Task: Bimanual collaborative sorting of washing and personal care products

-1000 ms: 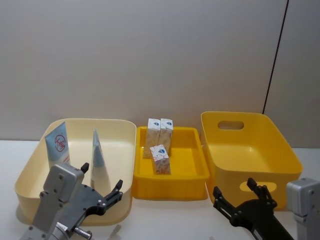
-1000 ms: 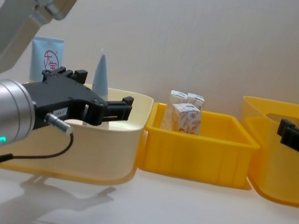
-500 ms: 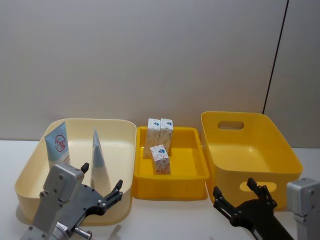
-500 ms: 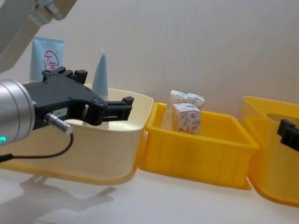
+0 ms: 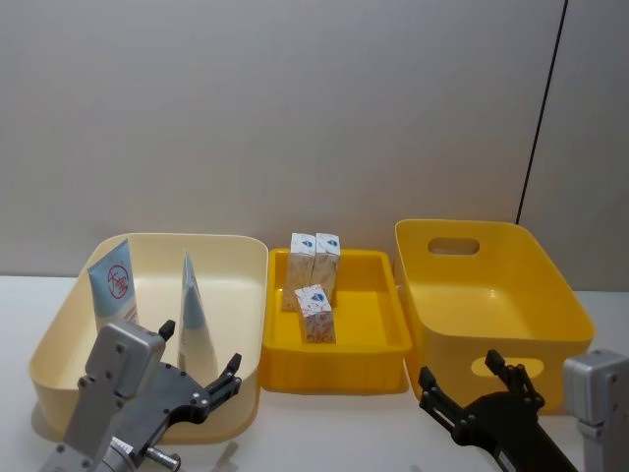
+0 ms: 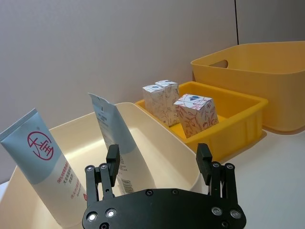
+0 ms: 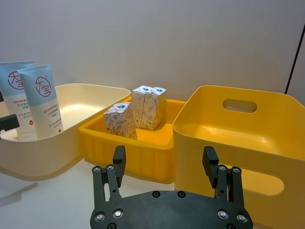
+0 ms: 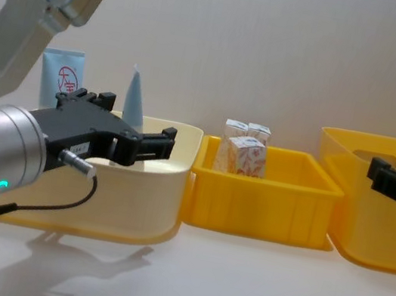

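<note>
In the head view, 1 of the 2 tubes (image 5: 111,285) in the cream bin (image 5: 59,334) is seen edge-on. In the right wrist view both faces are shown, light blue over white, each with a round red logo. 3 white cartons (image 5: 314,313) with a peach pattern are seen in the middle yellow tray (image 5: 334,372): 2 side by side at the back, 1 nearer. The left gripper (image 5: 200,346) is held at the cream bin's near wall, fingers apart and empty. The right gripper (image 5: 459,368), likewise spread, is held before the large yellow bin (image 5: 511,295).

3 white cartons (image 5: 314,313) w/ peach print, upright in yellow tray (image 5: 334,371): 2 touching at back, 1 nearer front. 2 light-blue tubes (image 5: 115,288) stand leaning, left of tray.
</note>
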Controlling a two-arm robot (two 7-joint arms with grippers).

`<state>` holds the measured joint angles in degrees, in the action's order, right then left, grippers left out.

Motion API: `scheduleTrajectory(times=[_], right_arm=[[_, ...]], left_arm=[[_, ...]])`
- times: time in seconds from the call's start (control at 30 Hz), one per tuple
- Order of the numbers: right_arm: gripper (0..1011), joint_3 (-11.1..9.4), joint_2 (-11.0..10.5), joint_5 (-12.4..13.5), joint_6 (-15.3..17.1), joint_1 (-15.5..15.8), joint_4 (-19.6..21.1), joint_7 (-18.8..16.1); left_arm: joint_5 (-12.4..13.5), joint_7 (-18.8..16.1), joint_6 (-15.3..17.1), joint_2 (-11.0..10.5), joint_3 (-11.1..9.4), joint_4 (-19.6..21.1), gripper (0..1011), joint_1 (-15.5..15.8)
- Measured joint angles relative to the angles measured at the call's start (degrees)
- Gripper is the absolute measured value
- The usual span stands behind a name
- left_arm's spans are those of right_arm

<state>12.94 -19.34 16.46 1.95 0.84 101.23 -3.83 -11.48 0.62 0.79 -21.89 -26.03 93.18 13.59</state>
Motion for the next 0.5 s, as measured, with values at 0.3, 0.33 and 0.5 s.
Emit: scheduleTrajectory(times=[0.3, 0.33, 0.5], right_arm=[[1000, -0.03, 0.06, 0.02, 0.82, -0.2, 0.29, 0.0], [1000, -0.05, 0.09, 0.11, 1.62, -0.42, 0.64, 0.0], [1000, -0.06, 0.12, 0.62, 5.42, -1.8, 2.32, 0.0]], left_arm=[[0.0, 0.0, 0.0, 0.0, 0.0, 0.0, 1000, 0.0], [0.0, 0.0, 0.0, 0.0, 0.0, 0.0, 1000, 0.0], [0.0, 0.0, 0.0, 0.0, 0.0, 0.0, 1000, 0.0]])
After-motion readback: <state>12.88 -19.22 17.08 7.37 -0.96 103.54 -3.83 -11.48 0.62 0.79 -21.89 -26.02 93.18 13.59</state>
